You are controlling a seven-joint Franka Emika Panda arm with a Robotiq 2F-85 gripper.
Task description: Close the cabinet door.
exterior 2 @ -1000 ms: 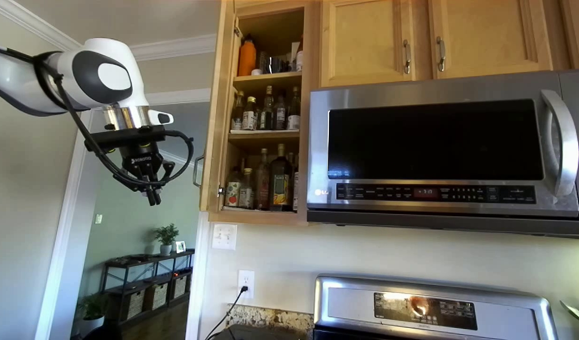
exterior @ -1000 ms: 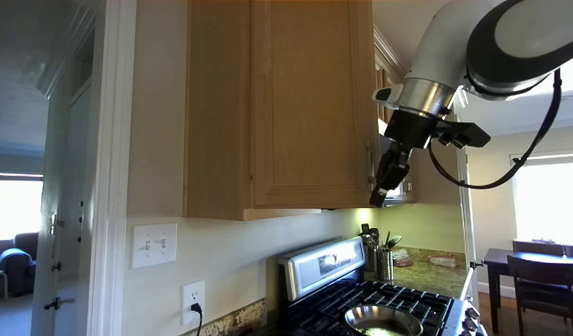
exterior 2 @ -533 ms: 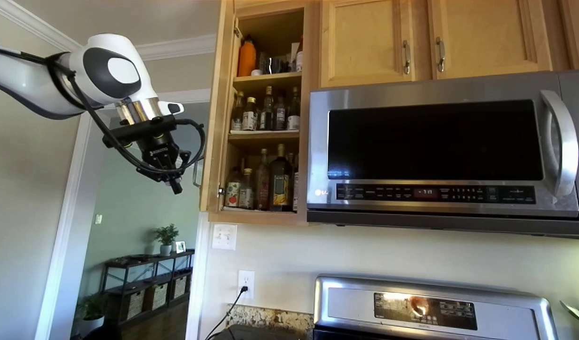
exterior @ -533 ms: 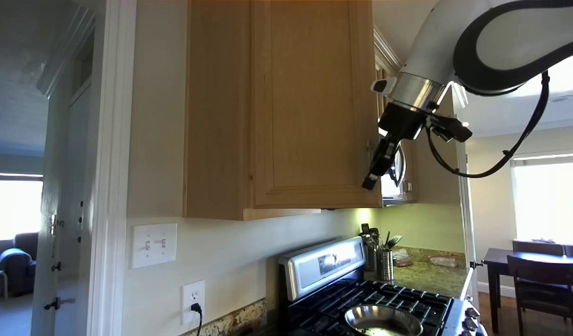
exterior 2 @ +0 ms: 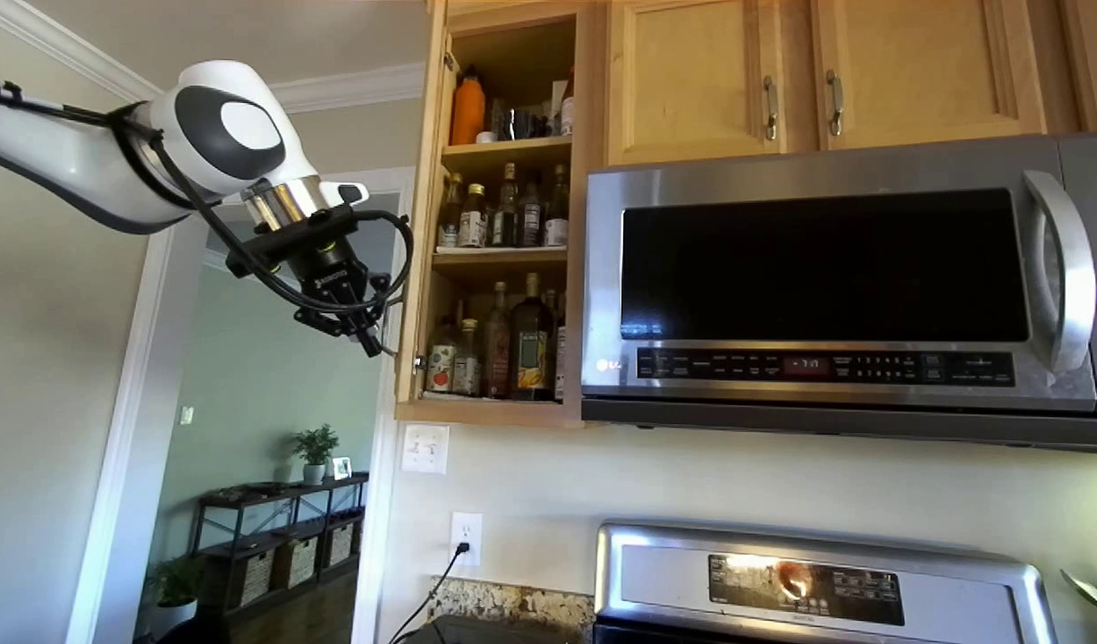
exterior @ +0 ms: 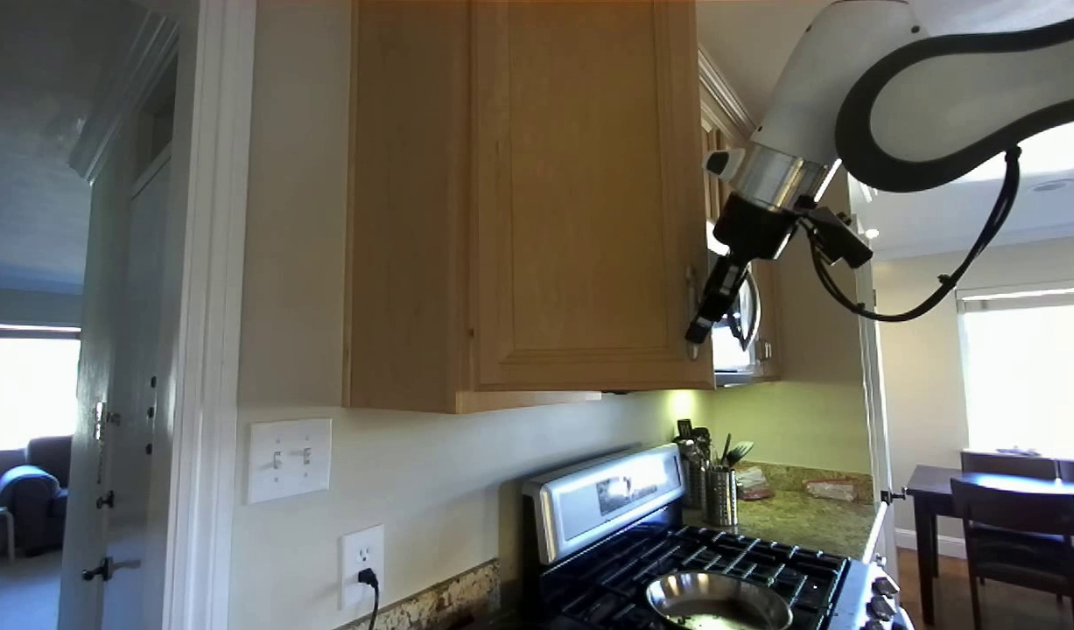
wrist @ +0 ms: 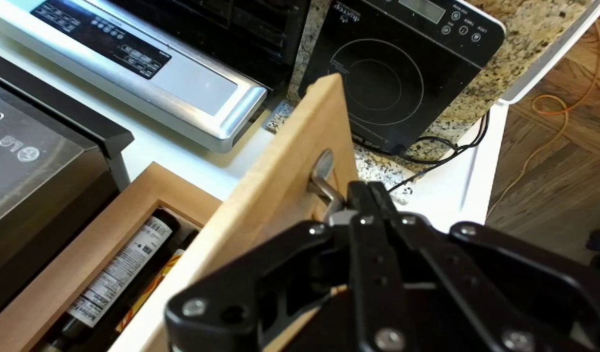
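The tall tan cabinet door [exterior: 580, 192] stands open. In an exterior view the door [exterior 2: 424, 197] is nearly edge-on, with bottle shelves exposed beside it. In the wrist view the door [wrist: 280, 166] slants across the middle. Its silver bar handle [wrist: 323, 171] is on the outer face, partly hidden behind a finger; it also shows in an exterior view [exterior: 692, 289]. My gripper [wrist: 368, 188] is shut with nothing between its fingertips. The fingers are right beside the handle on the door's outer side, apparently touching it. The gripper also shows in both exterior views [exterior: 698, 332] [exterior 2: 371, 343].
The microwave [exterior 2: 825, 268] is right of the open cabinet [exterior 2: 503, 255]. Several bottles [exterior 2: 532, 331] stand on the shelves. Below are the stove [exterior: 703, 560] with a pan [exterior: 719, 599] and a black cooktop [wrist: 383, 78] with a cable. A wall [exterior: 300, 219] adjoins the cabinet.
My gripper has tilted and moved toward the door, from apart to beside its handle. The door has swung slightly toward the cabinet in the last half second.
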